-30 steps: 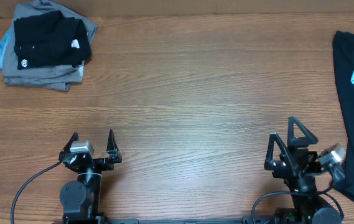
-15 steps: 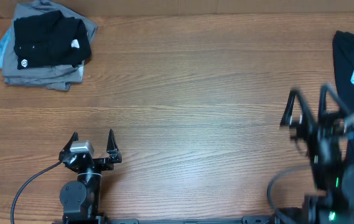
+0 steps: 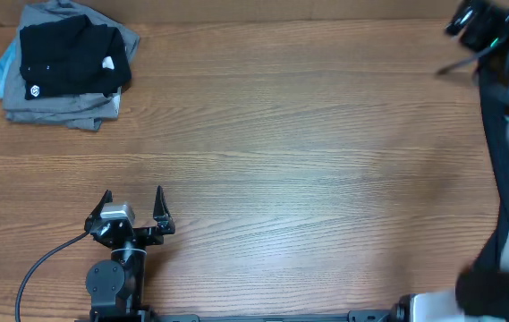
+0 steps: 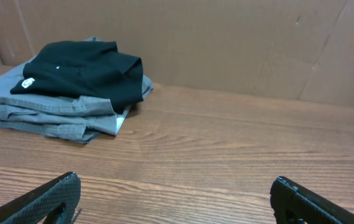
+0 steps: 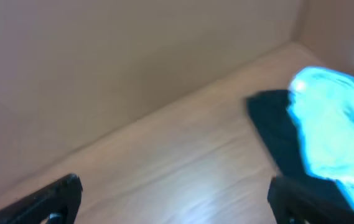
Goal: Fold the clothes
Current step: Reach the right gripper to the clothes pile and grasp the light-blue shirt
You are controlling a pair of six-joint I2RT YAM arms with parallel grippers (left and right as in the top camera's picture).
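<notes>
Over at the far right corner of the table (image 3: pixel 281 134) you have the right gripper (image 5: pixel 175 185), which shows as a blur from above. Its wrist camera shows its two fingers (image 5: pixel 58 196) spread wide apart with only bare wood between them, so it grips nothing. The light blue T-shirt (image 5: pixel 332 124) lies crumpled ahead and to the right of that gripper, apart from both fingers. It rests on a black cloth (image 5: pixel 270 134) that runs along the table's right edge. The arm covers the T-shirt in the overhead view, so you can only check it from the wrist.

Your left gripper (image 3: pixel 133 213) sits low near the front edge, left of centre, pointing toward the back. Its fingers (image 4: pixel 52 199) also stand wide apart and hold nothing. Well ahead of it, in the back left corner, a pile of grey clothes (image 4: pixel 46 115) lies folded with a black shirt (image 4: pixel 83 71) on top, close to the cardboard wall (image 4: pixel 226 43).
</notes>
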